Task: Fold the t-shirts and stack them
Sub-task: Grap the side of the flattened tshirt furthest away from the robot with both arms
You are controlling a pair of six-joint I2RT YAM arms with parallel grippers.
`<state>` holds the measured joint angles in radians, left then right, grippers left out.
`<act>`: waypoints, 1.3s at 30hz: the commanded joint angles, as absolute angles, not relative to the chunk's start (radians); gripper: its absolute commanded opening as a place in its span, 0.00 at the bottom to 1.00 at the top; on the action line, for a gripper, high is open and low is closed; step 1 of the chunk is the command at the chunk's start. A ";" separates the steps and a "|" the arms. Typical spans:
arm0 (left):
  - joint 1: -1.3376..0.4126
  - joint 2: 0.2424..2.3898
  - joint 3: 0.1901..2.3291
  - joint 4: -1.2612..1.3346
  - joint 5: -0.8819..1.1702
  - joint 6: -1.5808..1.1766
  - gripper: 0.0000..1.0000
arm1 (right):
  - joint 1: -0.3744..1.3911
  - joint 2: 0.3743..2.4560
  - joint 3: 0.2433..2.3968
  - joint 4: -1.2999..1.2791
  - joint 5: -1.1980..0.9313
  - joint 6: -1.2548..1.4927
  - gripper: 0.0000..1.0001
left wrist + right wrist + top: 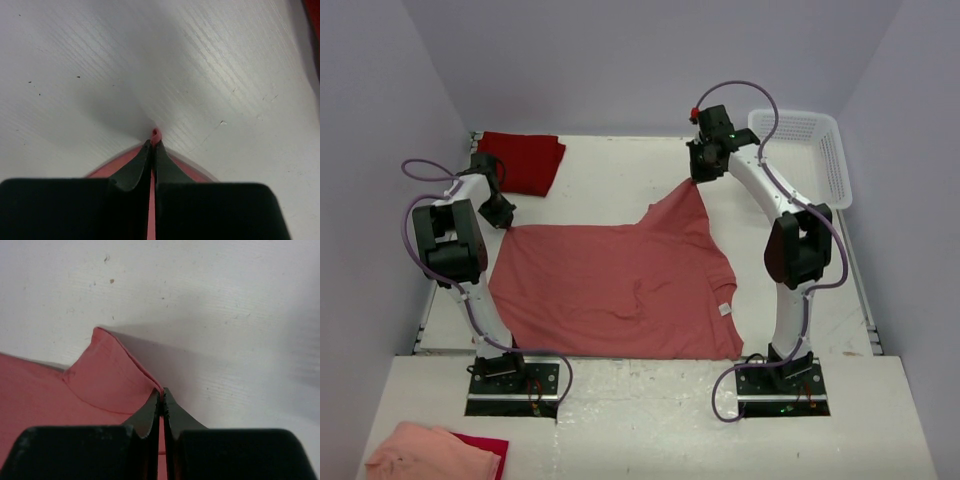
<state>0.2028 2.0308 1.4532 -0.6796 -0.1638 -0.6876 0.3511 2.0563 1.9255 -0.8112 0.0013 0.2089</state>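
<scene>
- The salmon t-shirt lies spread over the middle of the table, mostly flat, with a few soft creases near its centre.
- Its small white neck label sits close to the shirt's right edge, toward the near side.
- The left tool is at the shirt's far left corner, low against the table.
- In the left wrist view, the left tool has its fingers pressed together on a small nub of the salmon t-shirt. A little more of the cloth shows on either side of them, over the white table.
- The right tool is at the shirt's far right corner, where the cloth is drawn out into a point reaching toward the far side.
- In the right wrist view, the right tool is likewise clamped tight on an edge of the salmon t-shirt. The cloth rises in a fold to the pinched fingertips and casts a shadow on the table.
- The crimson t-shirt lies folded in the table's far left corner, just beyond the left arm and apart from the salmon one.
- A white mesh basket stands at the far right corner of the table, near the right arm.
- A peach-pink cloth lies bunched at the near left, on the lower surface in front of the arm bases.
</scene>
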 commanded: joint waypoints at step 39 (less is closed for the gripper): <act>0.161 2.011 1.663 -0.729 -0.137 -0.575 0.00 | 0.244 2.045 2.076 -0.792 -0.074 0.186 0.00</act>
